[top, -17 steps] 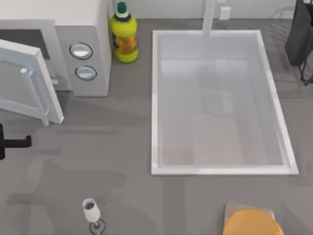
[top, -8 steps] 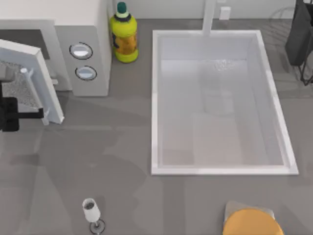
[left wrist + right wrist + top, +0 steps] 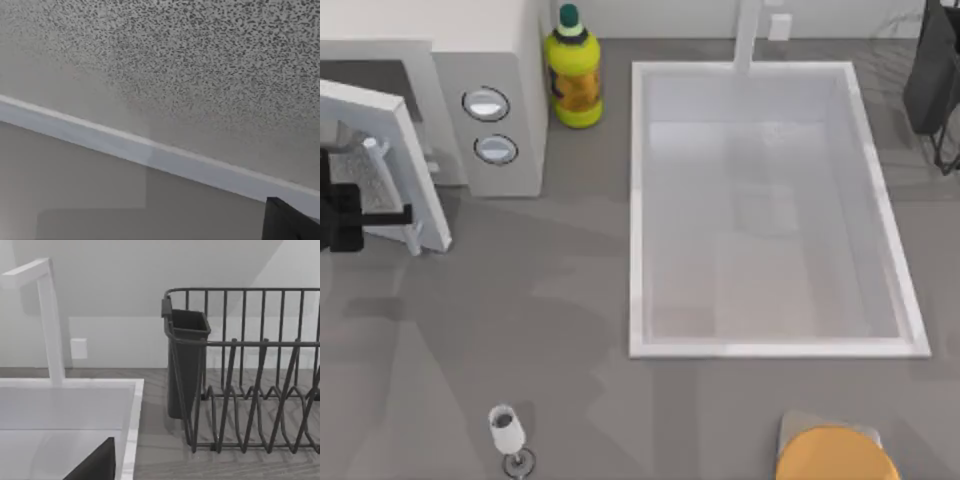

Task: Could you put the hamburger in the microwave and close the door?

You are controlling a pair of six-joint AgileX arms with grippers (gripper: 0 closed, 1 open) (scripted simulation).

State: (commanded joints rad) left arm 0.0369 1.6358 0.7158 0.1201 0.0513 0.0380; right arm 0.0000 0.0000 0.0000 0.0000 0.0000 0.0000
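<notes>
Just outside the half-open door [image 3: 390, 165] of the microwave [image 3: 490, 60], my left hand [image 3: 380, 215], grip unreadable, could slip off the panel and leave it ajar.

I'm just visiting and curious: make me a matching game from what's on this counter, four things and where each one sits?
Things:
1. yellow bottle
2. wine glass
3. orange disc
4. door

Places:
A. near edge, right of the sink's middle
B. swung open at the microwave, left gripper against it
C. between microwave and sink
D. near edge, left part of counter

Pairs: 1-C, 2-D, 3-A, 4-B
</notes>
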